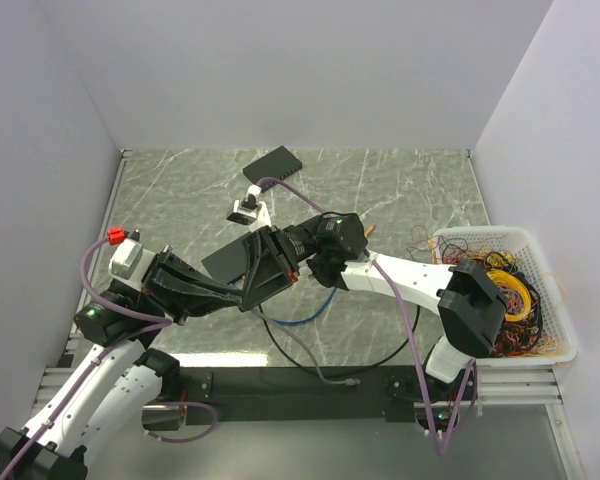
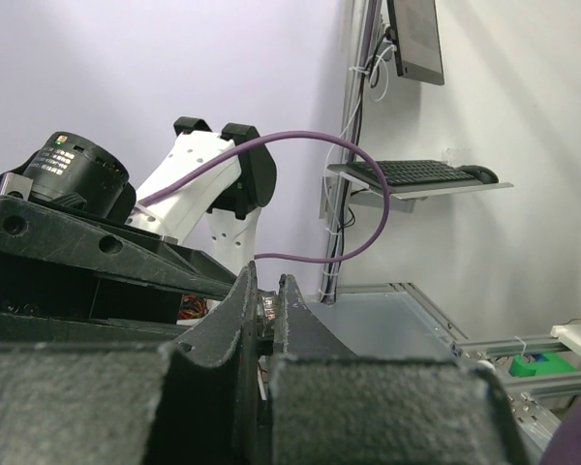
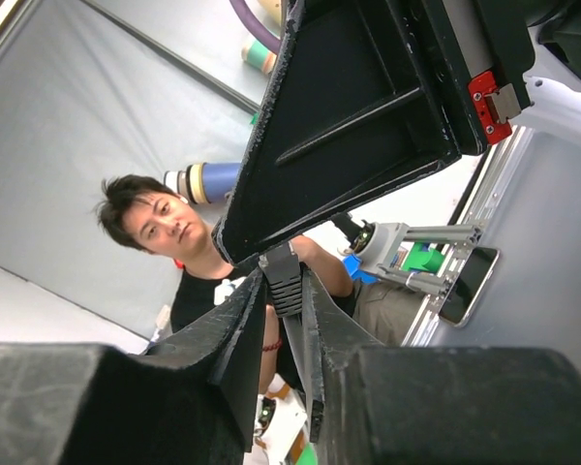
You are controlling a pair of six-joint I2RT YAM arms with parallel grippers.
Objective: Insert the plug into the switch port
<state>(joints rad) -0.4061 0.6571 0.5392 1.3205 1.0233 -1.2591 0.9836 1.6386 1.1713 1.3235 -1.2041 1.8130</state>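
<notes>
- Left of centre in the overhead view, a flat black slab (image 1: 225,264) lies on the table (image 1: 400,185), and the left arm crosses over it.
- In its own wrist view, the left gripper (image 2: 268,291) has its jaws pressed almost together on a small clear piece. I take that piece to be the plug (image 2: 268,312), held up off the table at mid-frame.
- In the upper centre of the overhead view sits the switch box (image 1: 273,164). Its long axis runs from lower left to upper right. I cannot see which face carries the switch port.
- Just left of centre, the right gripper (image 3: 283,283) meets the left one tip to tip. Its jaws are narrow and closed against the sides of a ridged dark piece (image 3: 283,266). I cannot tell whether that piece belongs to the cable.
- The box lies up the frame and slightly right of where the two grippers meet, well apart from both, so neither arm looks clearly nearer. The plug's way to it would be upward in the frame, with its length turned square to the port face.
</notes>
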